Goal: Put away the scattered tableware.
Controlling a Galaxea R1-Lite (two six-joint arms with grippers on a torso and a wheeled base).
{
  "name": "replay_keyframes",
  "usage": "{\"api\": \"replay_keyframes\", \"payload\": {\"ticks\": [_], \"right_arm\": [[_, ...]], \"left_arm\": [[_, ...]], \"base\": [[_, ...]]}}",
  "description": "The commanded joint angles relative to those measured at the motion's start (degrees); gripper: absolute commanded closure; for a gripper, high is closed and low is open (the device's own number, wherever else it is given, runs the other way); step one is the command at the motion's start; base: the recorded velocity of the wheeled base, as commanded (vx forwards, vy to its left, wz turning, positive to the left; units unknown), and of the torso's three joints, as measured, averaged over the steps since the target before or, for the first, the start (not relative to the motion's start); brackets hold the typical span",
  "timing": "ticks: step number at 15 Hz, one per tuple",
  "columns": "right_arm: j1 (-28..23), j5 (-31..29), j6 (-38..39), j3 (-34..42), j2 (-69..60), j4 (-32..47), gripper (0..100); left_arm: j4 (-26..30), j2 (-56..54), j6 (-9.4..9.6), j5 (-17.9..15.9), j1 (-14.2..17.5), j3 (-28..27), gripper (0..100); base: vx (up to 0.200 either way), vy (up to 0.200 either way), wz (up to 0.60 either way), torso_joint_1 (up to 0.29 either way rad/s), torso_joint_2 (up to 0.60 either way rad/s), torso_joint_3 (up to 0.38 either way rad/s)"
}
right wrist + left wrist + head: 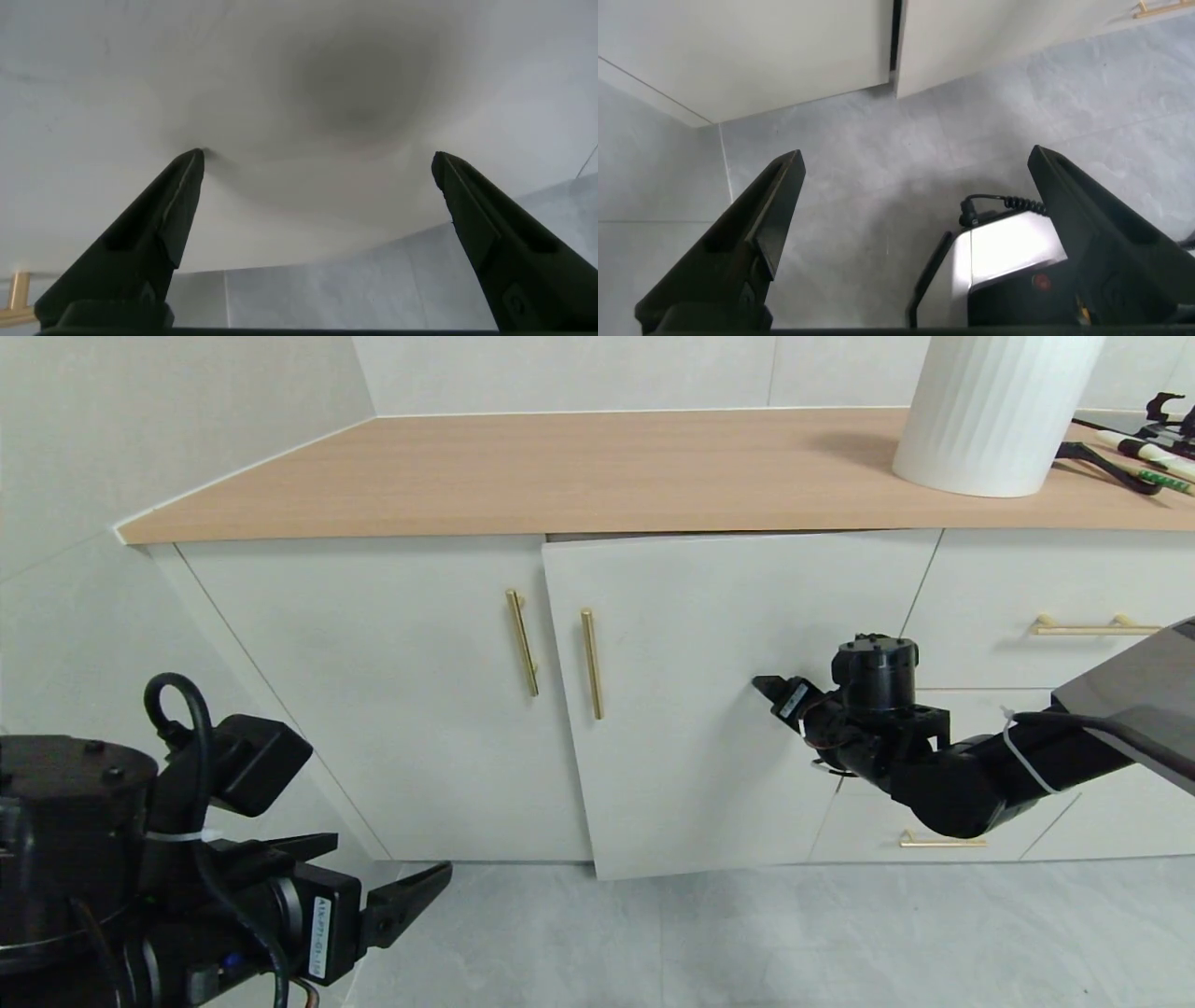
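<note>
Lying at the far right end of the wooden counter (560, 467), the scattered tableware (1134, 457) looks like a few slim utensils with dark and pale handles, just beside a white ribbed container (999, 411). They are probably light and stiff, with smooth handles that could slip or roll, so the surest hold is across the middle of a handle, one piece at a time.

Neither pincer is near them. The right gripper (780, 695) is spread wide and holds nothing; its tips are against the face of the cabinet door (728, 616), which stands slightly ajar, well away from the brass handle (591, 663). The left gripper (383, 863) hangs low over the floor — also wide open and empty.
</note>
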Motion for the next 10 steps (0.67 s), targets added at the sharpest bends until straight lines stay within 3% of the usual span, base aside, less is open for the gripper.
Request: {"api": "replay_keyframes", "payload": {"ticks": [1, 10], "right_arm": [[-0.28, -0.1, 0.05, -0.51, 0.59, 0.11, 0], [-1.24, -4.58, 0.4, -4.11, 3.32, 0.28, 0]], "left_arm": [[-0.01, 0.08, -0.02, -0.01, 0.01, 0.01, 0], [-0.01, 0.43, -0.02, -0.09, 0.01, 0.01, 0]], "base": [[0.0, 0.0, 0.0, 0.0, 0.0, 0.0], [0.0, 0.0, 0.0, 0.0, 0.0, 0.0]]}}
